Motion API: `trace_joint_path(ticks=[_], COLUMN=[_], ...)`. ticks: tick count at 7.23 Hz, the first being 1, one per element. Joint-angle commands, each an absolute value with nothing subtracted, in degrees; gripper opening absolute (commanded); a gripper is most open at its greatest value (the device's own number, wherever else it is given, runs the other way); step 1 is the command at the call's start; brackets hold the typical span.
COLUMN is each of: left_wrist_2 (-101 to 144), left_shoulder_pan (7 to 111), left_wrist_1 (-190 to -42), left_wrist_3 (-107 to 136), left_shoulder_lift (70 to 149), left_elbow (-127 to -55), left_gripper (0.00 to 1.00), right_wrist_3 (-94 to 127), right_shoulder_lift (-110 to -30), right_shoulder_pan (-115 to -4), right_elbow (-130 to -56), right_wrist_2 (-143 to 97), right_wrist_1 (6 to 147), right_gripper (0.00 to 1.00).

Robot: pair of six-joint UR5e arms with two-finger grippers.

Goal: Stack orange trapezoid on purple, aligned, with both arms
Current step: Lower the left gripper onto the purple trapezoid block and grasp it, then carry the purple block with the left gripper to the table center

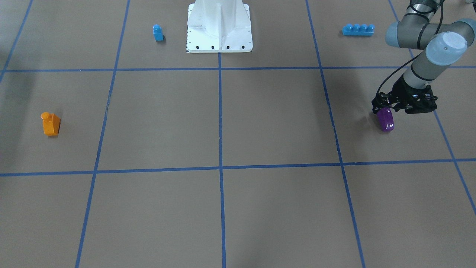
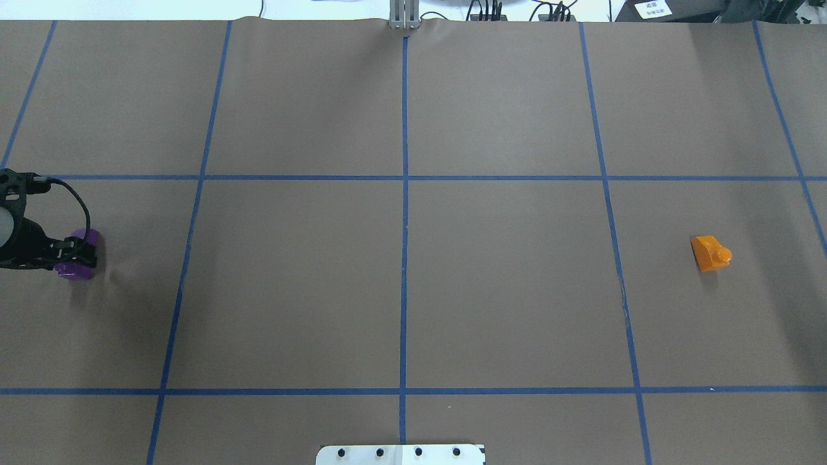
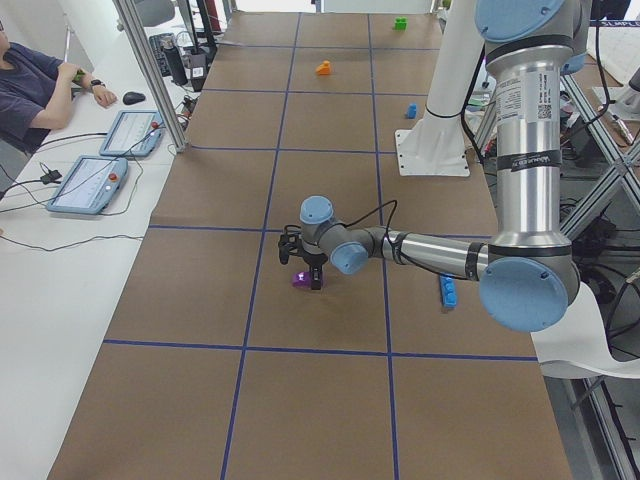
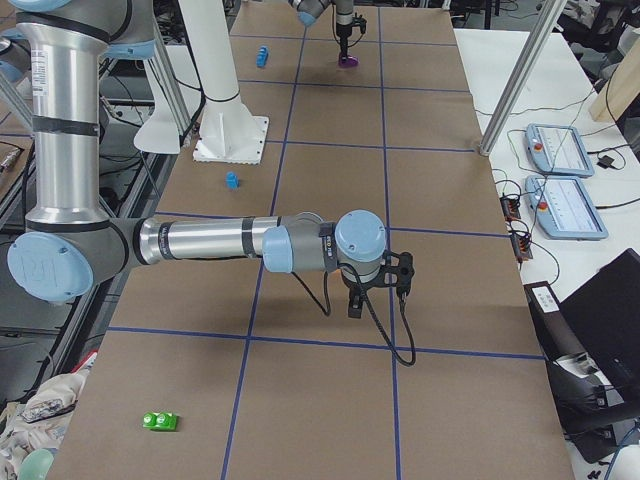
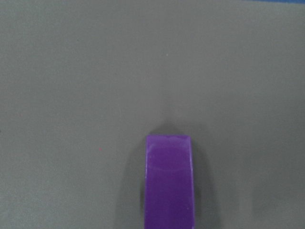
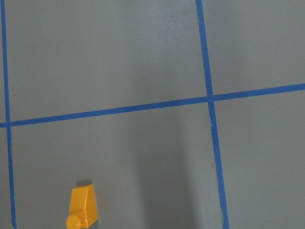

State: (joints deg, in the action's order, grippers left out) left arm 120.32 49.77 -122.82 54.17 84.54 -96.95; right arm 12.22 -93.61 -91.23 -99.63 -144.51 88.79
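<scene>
Glossy plastic is shining on the purple brick [image 1: 385, 121] and orange trapezoid [image 1: 51, 124]; matt brown paper is covering the counter [image 1: 260, 123].

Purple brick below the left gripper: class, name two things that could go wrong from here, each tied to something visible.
1. The purple brick is still on the table below the left gripper's open jaws; it may slip or be pinched askew.
2. The orange trapezoid lies far across the table, at the right wrist view's bottom edge; the right gripper could approach off-centre and knock it.
</scene>
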Motion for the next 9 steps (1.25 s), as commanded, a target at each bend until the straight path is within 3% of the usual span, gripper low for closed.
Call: trace_joint_path(ticks=[1, 3, 6, 9], left_wrist_2=[120.32, 120.84, 120.59, 117.53], left_shoulder_pan=[49.22, 49.22, 49.22, 46.25], left_wrist_1=[-122.78, -122.7, -122.34, -115.46], left_wrist_3=[54.14, 53.97, 50.39, 43.24], left_shoulder_lift=[84.64, 84.64, 86.82, 101.1], left_elbow=[-96.33, -97.9, -102.39, -102.39], left_gripper=[0.36, 0.0, 0.0, 0.0], right_wrist_3=[12.3, 12.3, 12.22, 12.22], right_shoulder_lift=[-93.52, -92.99, -92.46, -91.32], right_shoulder_pan=[-91.23, -91.14, -91.23, -91.14], right_elbow=[-99.67, -99.93, -100.02, -100.11], right_wrist_2=[-144.58, -144.58, -144.49, -144.58], right_wrist_1=[88.86, 88.86, 88.95, 88.94], right_gripper=[1.0, 1.0, 1.0, 1.0])
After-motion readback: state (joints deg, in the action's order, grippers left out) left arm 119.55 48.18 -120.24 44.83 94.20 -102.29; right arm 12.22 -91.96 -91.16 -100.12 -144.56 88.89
